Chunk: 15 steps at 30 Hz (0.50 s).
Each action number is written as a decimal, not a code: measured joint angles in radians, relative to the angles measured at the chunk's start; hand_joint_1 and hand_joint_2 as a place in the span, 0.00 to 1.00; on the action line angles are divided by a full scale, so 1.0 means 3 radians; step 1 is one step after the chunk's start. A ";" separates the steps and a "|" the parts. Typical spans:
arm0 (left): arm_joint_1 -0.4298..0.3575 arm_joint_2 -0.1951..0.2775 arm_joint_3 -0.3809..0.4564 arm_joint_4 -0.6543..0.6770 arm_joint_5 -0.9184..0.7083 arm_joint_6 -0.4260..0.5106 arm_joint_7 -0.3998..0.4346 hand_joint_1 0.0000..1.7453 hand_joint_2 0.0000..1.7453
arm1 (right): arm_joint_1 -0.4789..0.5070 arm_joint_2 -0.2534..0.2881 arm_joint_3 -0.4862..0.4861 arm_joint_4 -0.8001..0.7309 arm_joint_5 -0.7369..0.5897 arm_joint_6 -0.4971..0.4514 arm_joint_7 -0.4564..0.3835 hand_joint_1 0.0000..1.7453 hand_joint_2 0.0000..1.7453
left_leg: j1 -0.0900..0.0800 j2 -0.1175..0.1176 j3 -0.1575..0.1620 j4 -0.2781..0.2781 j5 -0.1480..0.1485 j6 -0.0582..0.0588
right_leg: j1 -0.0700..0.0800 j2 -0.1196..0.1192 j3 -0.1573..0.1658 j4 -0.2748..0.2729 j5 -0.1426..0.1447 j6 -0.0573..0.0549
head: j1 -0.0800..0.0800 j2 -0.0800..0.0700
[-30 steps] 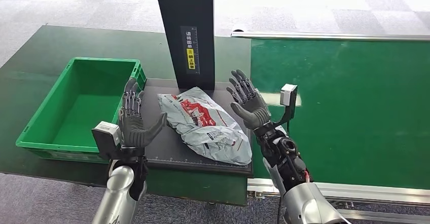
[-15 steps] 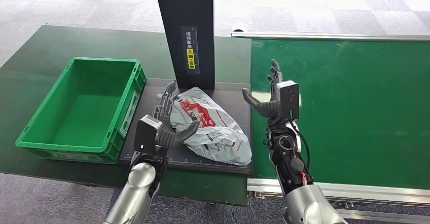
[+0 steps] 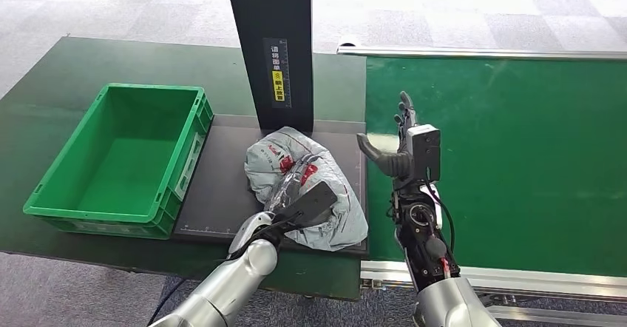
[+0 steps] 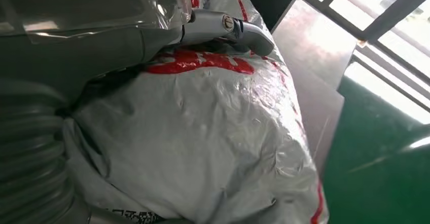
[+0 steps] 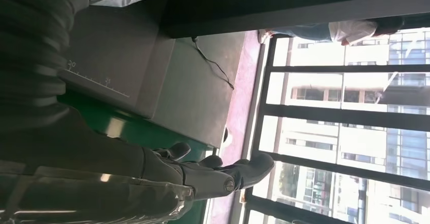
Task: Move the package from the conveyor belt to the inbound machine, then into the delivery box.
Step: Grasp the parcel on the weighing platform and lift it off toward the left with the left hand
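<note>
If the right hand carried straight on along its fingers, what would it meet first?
Probably nothing: the right hand points up and away over the conveyor belt, beside the package. The way looks free, though depth is unclear.

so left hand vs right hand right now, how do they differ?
The left hand lies low on the crumpled grey plastic package, not gripping it; the right hand is raised beside the package and holds nothing. The left hand's fingers lie across the bag; the right hand's are spread. Both are dark grey on silver arms.

The left hand (image 3: 296, 197) reaches in from the near side, its fingers laid over the grey package (image 3: 336, 220). The right hand (image 3: 395, 146) is raised upright at the right, fingers spread.
</note>
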 joint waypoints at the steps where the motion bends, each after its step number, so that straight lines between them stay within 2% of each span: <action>1: -0.0044 -0.0002 -0.0028 0.0071 -0.0050 -0.0001 0.0064 0.00 1.00 | 0.0012 0.0000 0.0000 -0.0006 0.0000 0.0005 0.0012 0.00 1.00 | 0.0000 -0.0001 0.0002 0.0000 0.0000 0.0000 | 0.0000 0.0000 0.0003 0.0000 0.0000 0.0000 | 0.0000 0.0000; 3: -0.0116 -0.0004 -0.0069 0.0183 -0.0115 -0.0018 0.0147 0.01 1.00 | 0.0033 0.0000 -0.0002 -0.0018 -0.0008 0.0045 0.0059 0.00 1.00 | 0.0000 -0.0001 0.0009 -0.0001 -0.0001 0.0000 | 0.0000 0.0000 0.0011 0.0000 -0.0001 0.0000 | 0.0000 0.0000; 4: -0.0142 -0.0004 -0.0079 0.0225 -0.0131 -0.0040 0.0160 0.09 1.00 | 0.0044 0.0000 -0.0003 -0.0023 -0.0024 0.0094 0.0098 0.00 1.00 | 0.0000 -0.0001 0.0013 -0.0001 -0.0001 0.0000 | 0.0000 0.0000 0.0015 0.0000 -0.0001 0.0000 | 0.0000 0.0000; 7: -0.0182 0.0000 -0.0074 0.0301 -0.0139 -0.0114 0.0096 0.80 1.00 | 0.0081 -0.0001 -0.0006 -0.0029 -0.0107 0.0343 0.0234 0.00 1.00 | 0.0000 -0.0001 0.0024 -0.0002 -0.0002 0.0001 | 0.0000 -0.0002 0.0028 -0.0001 -0.0003 0.0001 | 0.0000 0.0000; 8: -0.0185 0.0003 -0.0063 0.0313 -0.0136 -0.0122 0.0060 0.98 1.00 | 0.0095 -0.0003 -0.0006 -0.0029 -0.0126 0.0429 0.0270 0.00 1.00 | 0.0000 -0.0002 0.0025 -0.0002 -0.0002 0.0001 | 0.0000 -0.0003 0.0030 -0.0001 -0.0003 0.0001 | 0.0000 0.0000; 15: -0.0121 0.0030 0.0101 0.0279 -0.0088 0.0043 -0.0186 1.00 1.00 | 0.0152 -0.0040 0.0019 0.0015 -0.0129 0.0892 0.0489 0.00 1.00 | 0.0000 -0.0003 0.0029 -0.0001 0.0000 0.0002 | 0.0000 -0.0006 0.0035 -0.0001 -0.0002 0.0002 | 0.0000 0.0000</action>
